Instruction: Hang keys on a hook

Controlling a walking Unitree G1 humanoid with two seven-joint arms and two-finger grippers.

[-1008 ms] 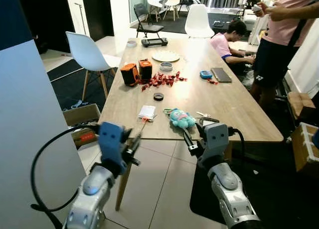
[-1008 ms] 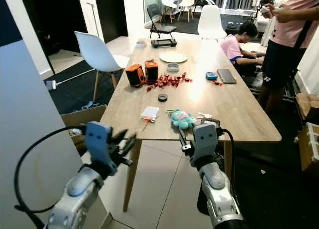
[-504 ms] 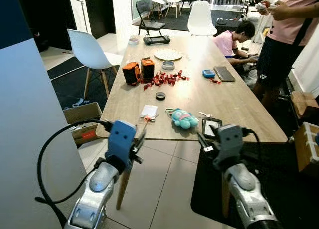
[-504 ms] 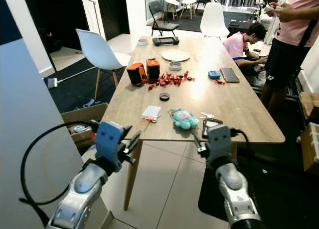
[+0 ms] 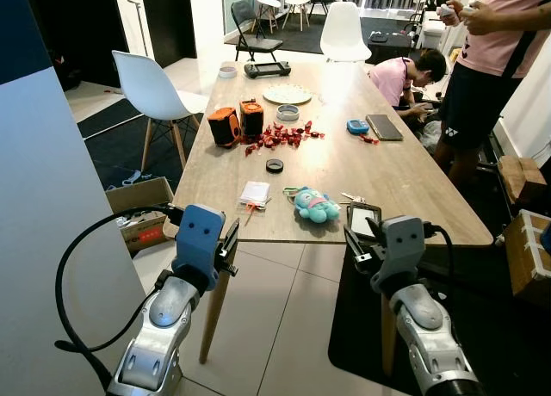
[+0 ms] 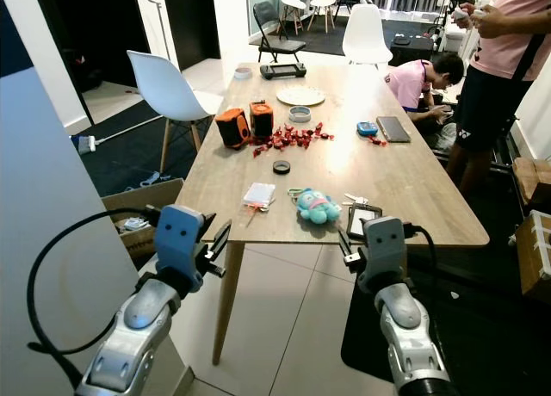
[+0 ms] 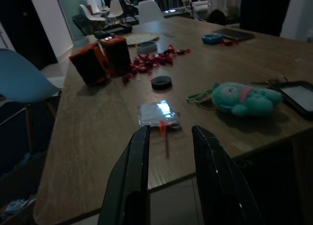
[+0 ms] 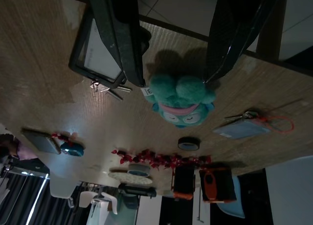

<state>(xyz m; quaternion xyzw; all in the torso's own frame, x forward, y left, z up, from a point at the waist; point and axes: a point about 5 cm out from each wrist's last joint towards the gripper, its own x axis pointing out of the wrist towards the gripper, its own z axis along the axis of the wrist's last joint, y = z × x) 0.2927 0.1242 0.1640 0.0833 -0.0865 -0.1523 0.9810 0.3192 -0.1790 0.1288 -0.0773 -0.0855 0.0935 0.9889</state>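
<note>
A small bunch of silver keys [image 5: 349, 197] lies on the wooden table [image 5: 396, 176] near its front edge, between a teal plush toy [image 5: 313, 206] and a black phone [image 5: 363, 219]. In the right wrist view the keys [image 8: 110, 89] sit beside the phone's corner, past one finger. My right gripper [image 5: 353, 244] hovers just off the front edge, below the phone, open and empty. My left gripper [image 5: 230, 241] is open too, held before the table's front left part; between its fingers [image 7: 139, 161] I see a white packet [image 7: 157, 112].
Orange speakers [image 5: 225, 126], red sweets [image 5: 280, 138], a black lid [image 5: 274, 165] and a plate [image 5: 286, 95] lie farther back. A white chair [image 5: 153, 90] and a cardboard box [image 5: 138, 208] stand left. One person stands [image 5: 491, 60] and another sits [image 5: 405, 73] at the right. A pale wall panel [image 5: 52, 241] is close on my left.
My right gripper has swung rightward, from in front of the plush toy to below the phone. The left gripper has edged closer to the table. The view has shifted slightly.
</note>
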